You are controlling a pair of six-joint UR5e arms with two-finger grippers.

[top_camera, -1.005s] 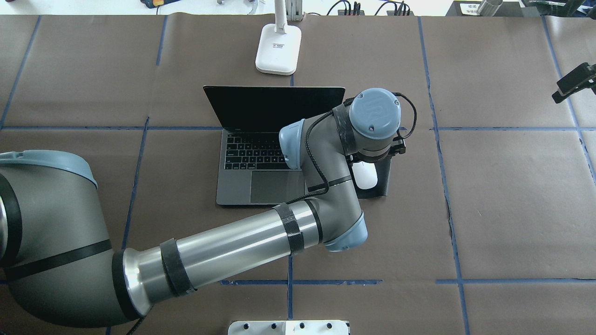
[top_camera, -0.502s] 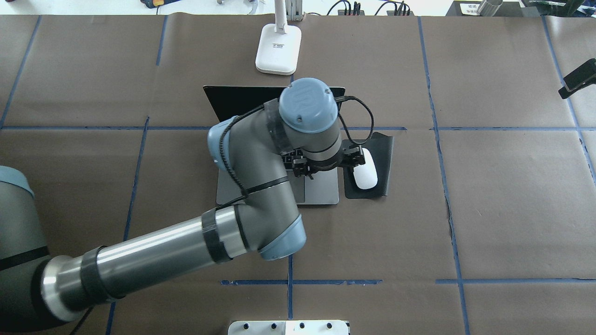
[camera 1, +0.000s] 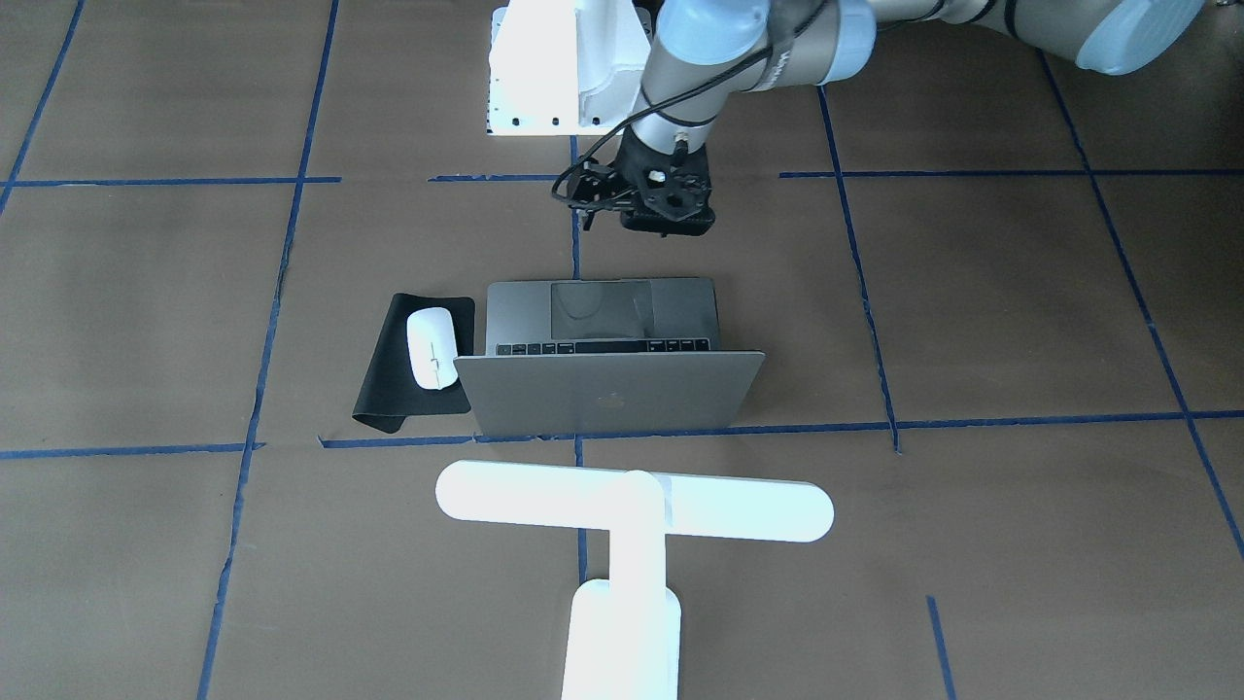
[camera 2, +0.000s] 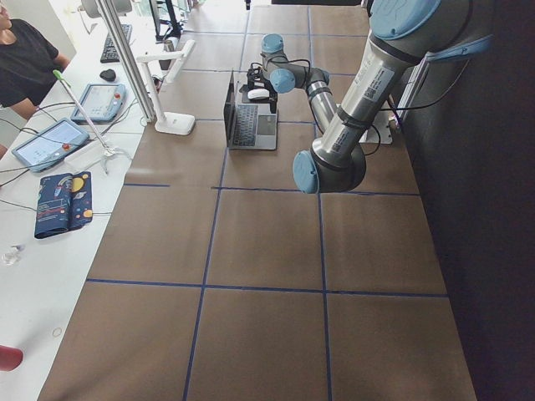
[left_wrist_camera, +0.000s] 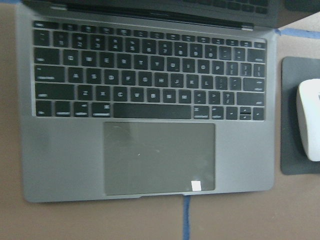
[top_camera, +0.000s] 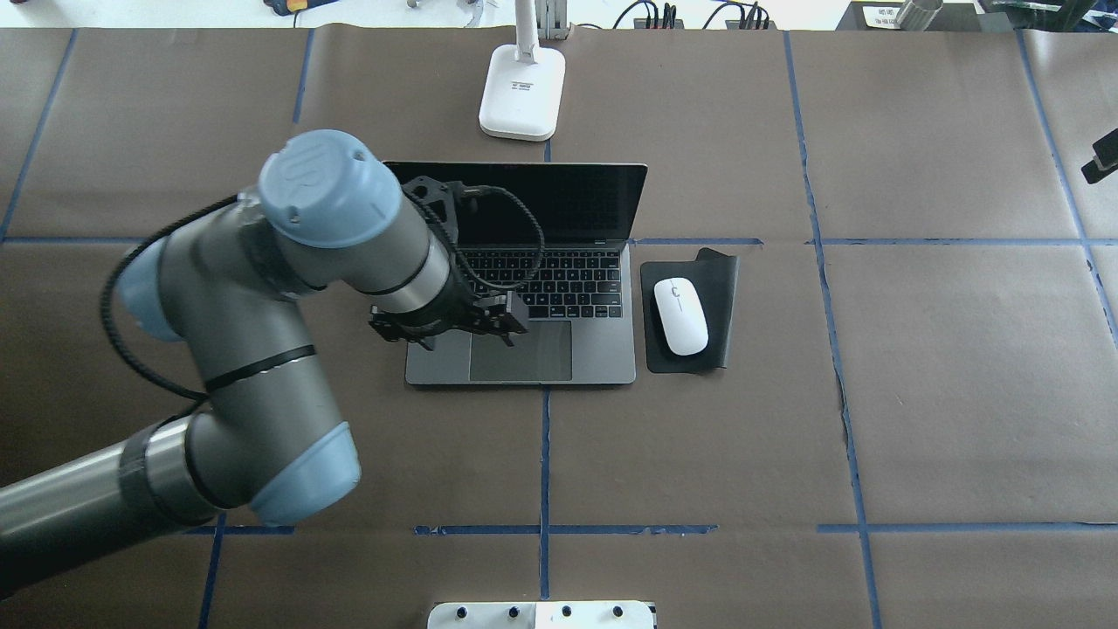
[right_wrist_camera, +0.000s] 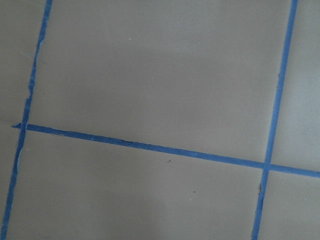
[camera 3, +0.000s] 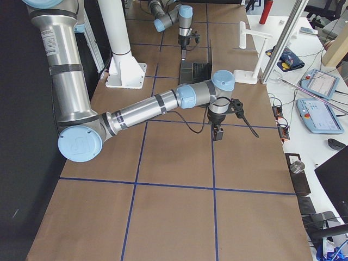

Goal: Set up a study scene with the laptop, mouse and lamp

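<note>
The laptop (top_camera: 524, 349) stands open at the table's middle, screen dark; its lid with the logo faces the front view (camera 1: 607, 394). The white mouse (top_camera: 681, 314) lies on a black mat (top_camera: 721, 288) right of the laptop, free of any gripper. The white lamp (top_camera: 522, 92) stands behind the laptop; its T-bar shows in the front view (camera 1: 632, 501). My left gripper (top_camera: 450, 325) hovers empty above the laptop's left palm rest and looks open. The left wrist view looks down on the keyboard (left_wrist_camera: 150, 85) and the mouse (left_wrist_camera: 310, 120). My right gripper (camera 3: 217, 133) hangs over bare table far right; I cannot tell its state.
A white block with bolt holes (top_camera: 541, 614) sits at the table's near edge by the robot base. Blue tape lines cross the brown table cover (right_wrist_camera: 150, 145). Tablets and cables lie on a side bench (camera 2: 63, 138) beyond the lamp.
My left arm has swung left, from over the mouse and mat to over the laptop's left side. The mouse stays on the mat. The right gripper drew further out at the right edge.
</note>
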